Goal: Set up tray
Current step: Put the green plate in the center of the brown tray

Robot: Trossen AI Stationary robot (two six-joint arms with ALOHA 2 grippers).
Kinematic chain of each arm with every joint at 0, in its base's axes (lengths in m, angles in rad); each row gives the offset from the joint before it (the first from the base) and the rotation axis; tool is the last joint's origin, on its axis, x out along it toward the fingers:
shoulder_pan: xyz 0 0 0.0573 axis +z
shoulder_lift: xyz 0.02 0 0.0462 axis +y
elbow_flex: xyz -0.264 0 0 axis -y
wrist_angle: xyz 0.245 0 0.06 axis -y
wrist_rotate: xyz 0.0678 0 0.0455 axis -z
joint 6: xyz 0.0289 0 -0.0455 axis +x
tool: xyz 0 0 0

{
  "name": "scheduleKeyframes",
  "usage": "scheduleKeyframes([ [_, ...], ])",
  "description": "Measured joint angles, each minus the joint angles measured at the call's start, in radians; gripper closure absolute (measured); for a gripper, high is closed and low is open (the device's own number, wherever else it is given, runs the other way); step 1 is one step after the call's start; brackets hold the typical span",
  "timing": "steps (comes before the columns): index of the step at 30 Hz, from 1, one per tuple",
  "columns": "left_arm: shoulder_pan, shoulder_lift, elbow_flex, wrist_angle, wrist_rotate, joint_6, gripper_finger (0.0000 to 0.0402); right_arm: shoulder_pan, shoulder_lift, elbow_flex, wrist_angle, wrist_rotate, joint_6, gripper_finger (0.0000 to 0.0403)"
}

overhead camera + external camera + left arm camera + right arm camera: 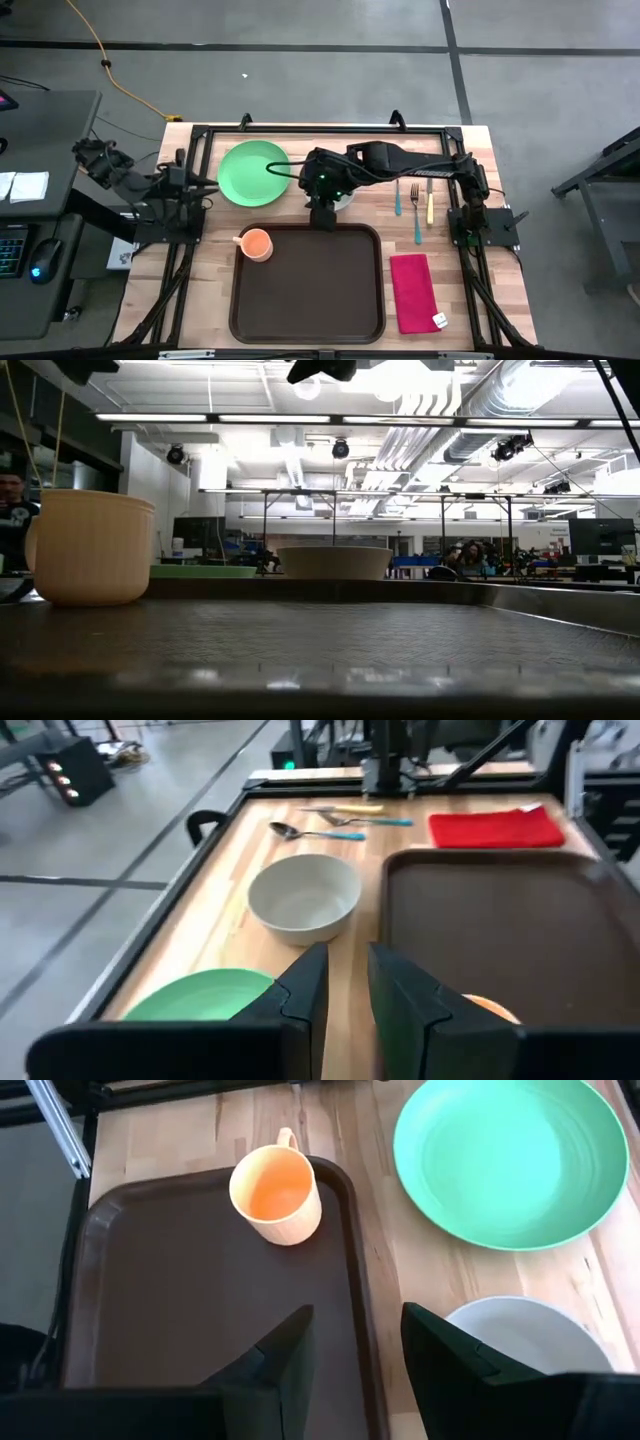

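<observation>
The dark brown tray [307,290] lies at the table's near middle. An orange cup [256,243] stands upright in its far left corner [275,1195]. Beyond the tray's far rim, a green plate [253,173] and a whitish bowl [304,898] rest on the wood. My right gripper [357,1320] hangs open above the tray's far rim, beside the bowl, with nothing between its fingers. My left gripper [347,955] is open and raised at the table's left side near the plate, holding nothing.
A spoon, a fork and a knife [415,205] lie on the wood right of the bowl. A folded red napkin [413,292] lies right of the tray. Black frame rails [320,128] run along the table's far, left and right edges.
</observation>
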Motion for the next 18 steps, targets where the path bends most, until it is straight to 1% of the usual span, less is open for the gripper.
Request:
scheduleKeyframes([
  [3, 0.000, 0.054, 0.056, -0.055, -0.021, 0.000, 0.0298, 0.000, 0.000, 0.000, 0.002, 0.005, -0.037, 0.0274],
  [7, 0.000, 0.120, 0.116, -0.130, -0.043, -0.005, 0.0298, 0.000, -0.017, 0.000, 0.004, 0.015, -0.039, 0.0274],
  [12, 0.000, 0.170, 0.153, -0.190, -0.048, -0.039, 0.0298, 0.001, -0.074, 0.000, -0.005, 0.125, -0.040, 0.0274],
  [18, 0.000, 0.174, 0.157, -0.209, -0.045, -0.062, 0.0298, 0.026, -0.176, 0.000, -0.018, 0.232, -0.041, 0.0274],
])
